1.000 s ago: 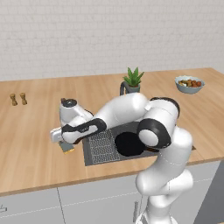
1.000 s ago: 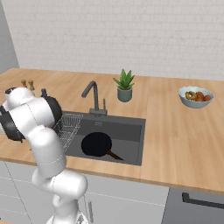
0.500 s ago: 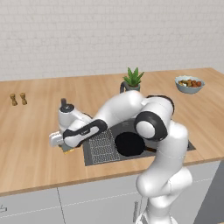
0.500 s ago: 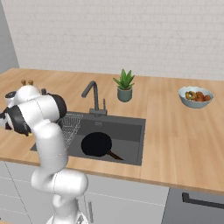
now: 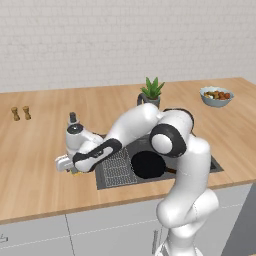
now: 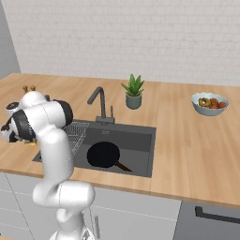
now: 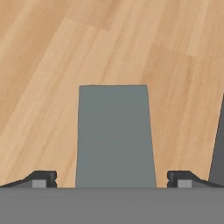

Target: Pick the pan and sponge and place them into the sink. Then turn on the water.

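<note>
In the hand view the sponge (image 7: 114, 135) fills the middle of the frame, its grey-green top lying flat on the wooden counter (image 7: 52, 65). The gripper (image 7: 111, 179) sits low over it with its fingers (image 7: 41, 178) spread wide, one tip at each side of the sponge and clear of it, so nothing is held. In the left base view the gripper (image 5: 70, 167) is at the centre left, just left of the sink (image 5: 200, 162). The pan (image 6: 103, 155) lies inside the sink (image 6: 136, 140), near the middle of the right base view, below the faucet (image 6: 99, 101).
</note>
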